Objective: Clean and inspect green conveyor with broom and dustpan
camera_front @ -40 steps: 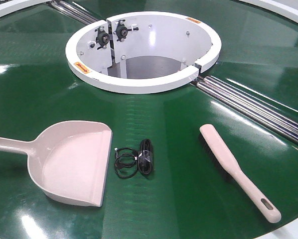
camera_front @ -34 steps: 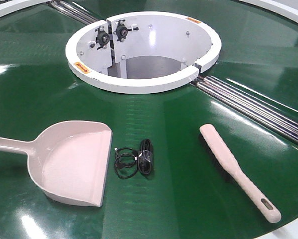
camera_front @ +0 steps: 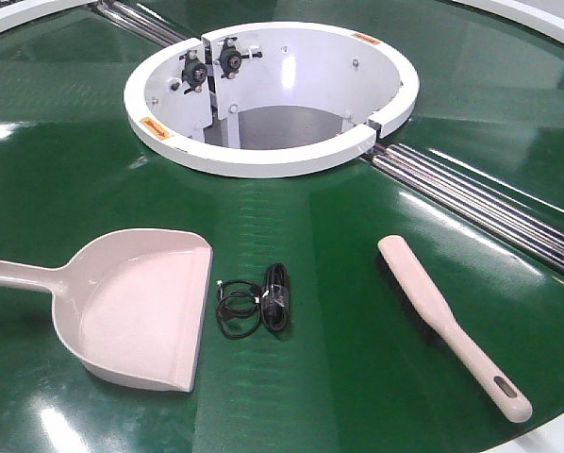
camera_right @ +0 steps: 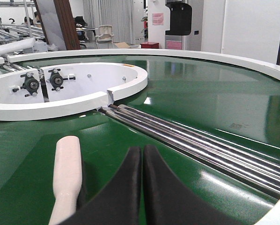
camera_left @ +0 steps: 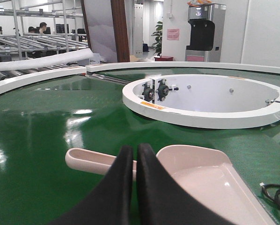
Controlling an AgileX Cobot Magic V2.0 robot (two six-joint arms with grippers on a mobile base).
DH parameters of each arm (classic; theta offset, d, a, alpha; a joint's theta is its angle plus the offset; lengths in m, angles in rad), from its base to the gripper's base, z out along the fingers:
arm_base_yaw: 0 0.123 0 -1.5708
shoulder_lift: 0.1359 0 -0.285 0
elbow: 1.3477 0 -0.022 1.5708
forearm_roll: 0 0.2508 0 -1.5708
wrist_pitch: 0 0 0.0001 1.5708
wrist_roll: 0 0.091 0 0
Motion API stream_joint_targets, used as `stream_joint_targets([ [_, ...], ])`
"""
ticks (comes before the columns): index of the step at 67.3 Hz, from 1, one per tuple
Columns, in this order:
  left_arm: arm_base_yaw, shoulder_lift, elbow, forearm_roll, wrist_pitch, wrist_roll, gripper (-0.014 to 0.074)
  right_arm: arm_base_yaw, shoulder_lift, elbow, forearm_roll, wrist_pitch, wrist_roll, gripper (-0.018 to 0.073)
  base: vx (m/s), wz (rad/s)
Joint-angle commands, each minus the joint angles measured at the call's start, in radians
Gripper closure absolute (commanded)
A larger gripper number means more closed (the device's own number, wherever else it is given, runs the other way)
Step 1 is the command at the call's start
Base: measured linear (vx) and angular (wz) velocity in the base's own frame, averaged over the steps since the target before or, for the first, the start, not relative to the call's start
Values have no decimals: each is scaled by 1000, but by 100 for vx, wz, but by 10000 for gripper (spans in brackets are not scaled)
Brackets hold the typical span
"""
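Since the left pincer (camera_left: 130, 154) and right pincer (camera_right: 142, 153) hang shut and empty near the dustpan (camera_front: 141, 311) and broom (camera_front: 433, 307) lying untouched on the green conveyor (camera_front: 339, 226), pick-up seems next, needing jaws opened first.

Nothing has visibly moved. The dustpan (camera_front: 141, 311) just beyond the left fingers (camera_left: 114, 197), the broom (camera_front: 433, 307) beside the right fingers (camera_right: 126, 187) on their left, and the black cable (camera_front: 258, 307) lie as before.
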Motion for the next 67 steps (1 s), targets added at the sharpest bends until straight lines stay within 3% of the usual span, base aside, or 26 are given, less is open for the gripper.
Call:
stream_joint_targets([
  [1,0,-16,27,-2,-75,-8,602,-7,-18,11,-6,-78,-4,569,0,0],
  [26,0,-16,27,-2,-78,-8,602,-7,-18,11,-6,-78,-4,569,0,0],
  [42,1,-6,-23,12,-221,1,602,-7,-18,11,-6,-78,-4,569,0,0],
  [52,1,98,-196,14,-45,1,602,-7,-18,11,-6,-78,-4,569,0,0],
  [67,1,396,-448,14,195,1,602,-7,-18,11,-6,-78,-4,569,0,0],
])
